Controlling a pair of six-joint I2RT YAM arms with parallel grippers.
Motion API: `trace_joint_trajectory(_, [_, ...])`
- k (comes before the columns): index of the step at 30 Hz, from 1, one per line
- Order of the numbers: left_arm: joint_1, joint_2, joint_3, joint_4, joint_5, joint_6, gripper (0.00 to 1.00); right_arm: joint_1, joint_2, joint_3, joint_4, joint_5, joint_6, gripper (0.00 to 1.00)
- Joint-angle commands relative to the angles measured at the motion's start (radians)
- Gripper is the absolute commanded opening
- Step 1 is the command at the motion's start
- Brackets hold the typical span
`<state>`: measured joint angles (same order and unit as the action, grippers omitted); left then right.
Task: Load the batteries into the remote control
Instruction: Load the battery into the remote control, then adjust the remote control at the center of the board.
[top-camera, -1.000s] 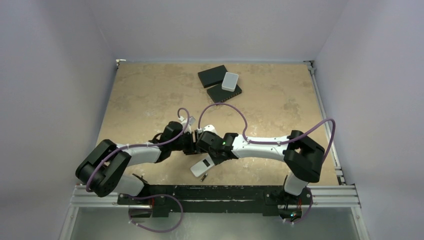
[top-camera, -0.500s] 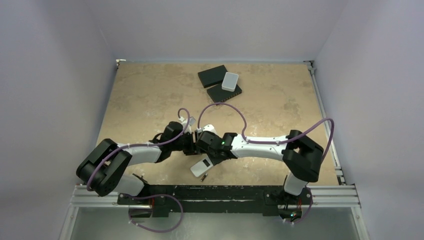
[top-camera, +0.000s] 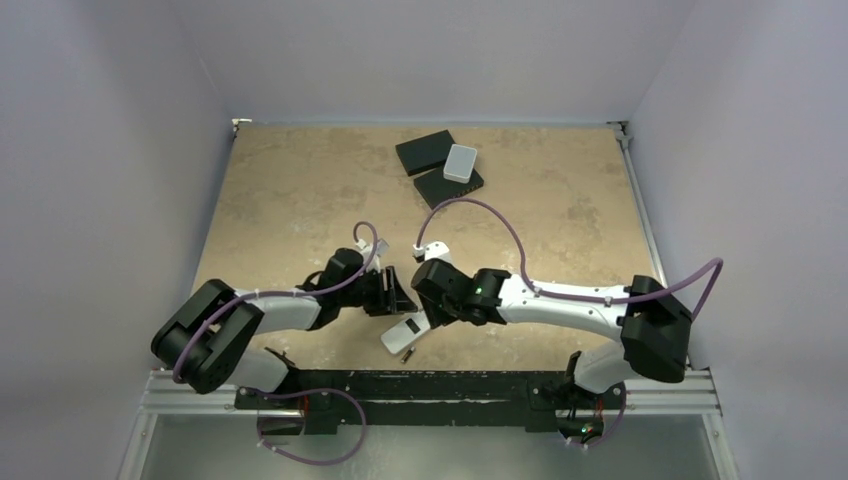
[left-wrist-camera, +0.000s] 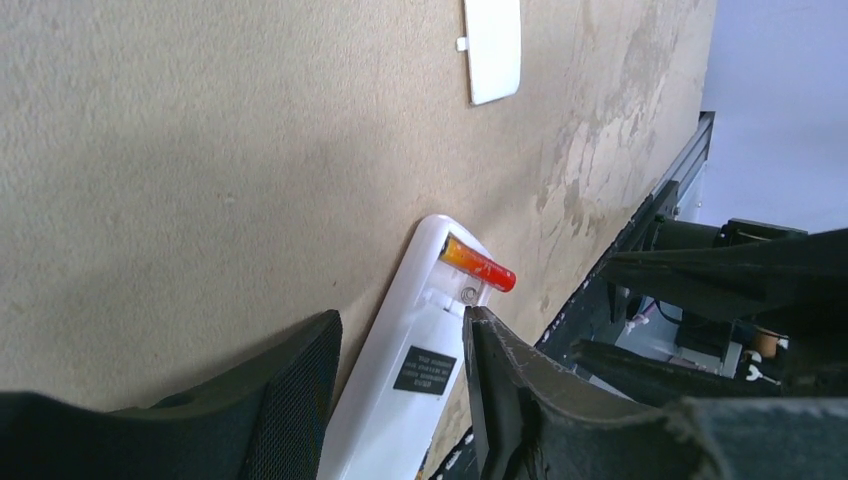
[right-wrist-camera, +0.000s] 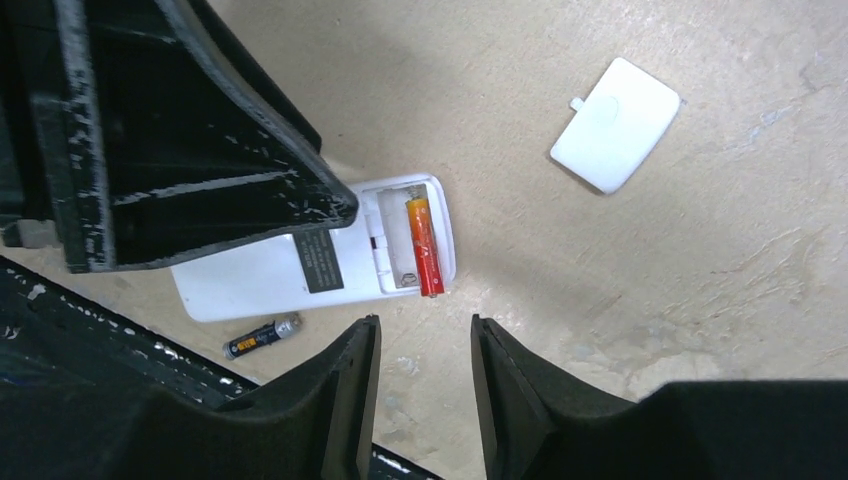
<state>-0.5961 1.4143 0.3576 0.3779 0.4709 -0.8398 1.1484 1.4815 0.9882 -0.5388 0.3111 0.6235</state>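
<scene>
**Right arm backs off, one battery in and one still out**

The right fingers (right-wrist-camera: 345, 400) have let go and pulled away upward. A second ago they were crowded in over the remote control (right-wrist-camera: 300, 265), and now they hang spread apart above it with nothing between them.

What they leave behind is the red-orange battery (right-wrist-camera: 424, 245), lying in the open bay on the remote's back. Its red end pokes past the edge of the remote, so to my eye it is resting there rather than properly seated.

The left fingers (left-wrist-camera: 290, 400) have stayed close at the remote's 11 o'clock. They have narrowed a touch but are still apart, either side of the white body, and I see no grip on it.

The remote lies face down at the 6 o'clock edge of the tabletop (top-camera: 300, 200), where it lay a second ago. The dark battery (right-wrist-camera: 262, 336) sits loose just beside it on the near side, untouched. The white battery cover (right-wrist-camera: 615, 125) lies well apart at the remote's 2 o'clock in the right wrist view.

I'd call it roughly half done. The red one likely needs a push home, then comes the dark one.
</scene>
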Motion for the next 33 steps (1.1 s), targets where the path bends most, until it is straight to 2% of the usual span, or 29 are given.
trace_joint_trajectory(1, [-0.001,-0.063,-0.038,0.007,0.001,-0.009,0.47,-0.006,-0.069,-0.071,0.074,-0.026,0.07,0.46])
trace_joint_trajectory(13, [-0.002,-0.153,-0.108,-0.021,-0.011,-0.024,0.46,-0.006,-0.132,-0.205,0.233,-0.089,0.203,0.47])
trace_joint_trajectory(25, [-0.005,-0.204,-0.158,-0.023,-0.006,-0.041,0.35,-0.015,-0.109,-0.223,0.257,-0.012,0.301,0.48])
trace_joint_trajectory(33, [-0.01,-0.272,-0.198,-0.037,-0.002,-0.065,0.33,-0.025,-0.105,-0.224,0.269,-0.002,0.319,0.5])
